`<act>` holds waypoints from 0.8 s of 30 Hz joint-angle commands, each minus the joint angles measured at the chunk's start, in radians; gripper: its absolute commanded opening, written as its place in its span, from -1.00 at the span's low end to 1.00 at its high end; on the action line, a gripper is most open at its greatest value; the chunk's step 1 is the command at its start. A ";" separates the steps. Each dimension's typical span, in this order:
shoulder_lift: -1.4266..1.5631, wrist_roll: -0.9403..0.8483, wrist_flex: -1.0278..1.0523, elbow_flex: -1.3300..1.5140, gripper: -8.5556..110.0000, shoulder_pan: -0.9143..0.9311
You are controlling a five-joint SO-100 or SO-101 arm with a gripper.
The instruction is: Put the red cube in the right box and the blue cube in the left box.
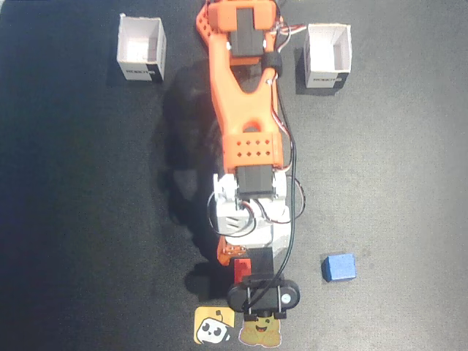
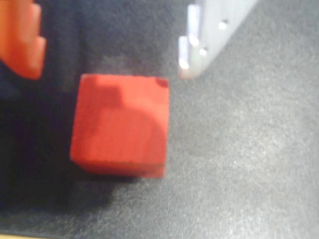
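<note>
The red cube (image 2: 119,124) rests on the dark mat, filling the middle of the wrist view. My gripper (image 2: 108,72) is open. Its orange finger (image 2: 20,40) is off the cube's top-left corner and its white finger (image 2: 204,35) is off the top-right; neither touches the cube. In the fixed view only a sliver of the red cube (image 1: 240,269) shows beneath my gripper (image 1: 238,260), near the bottom edge. The blue cube (image 1: 338,267) lies alone to the right of it. Two white boxes stand at the top, one on the left (image 1: 141,49) and one on the right (image 1: 327,56).
The orange arm (image 1: 245,95) runs down the middle of the fixed view from between the boxes. Its black wrist camera mount (image 1: 263,295) covers part of the red cube. Two cartoon stickers (image 1: 213,324) (image 1: 261,330) lie at the mat's bottom edge.
</note>
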 commanded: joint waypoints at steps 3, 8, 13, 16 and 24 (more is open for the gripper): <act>-0.038 0.021 0.031 -0.120 -0.49 -0.015; -0.137 0.037 0.098 -0.256 -0.49 -0.015; -0.169 0.038 0.084 -0.278 -0.49 -0.014; -0.218 0.038 0.114 -0.348 -0.49 -0.012; -0.302 0.026 0.143 -0.459 -0.52 -0.006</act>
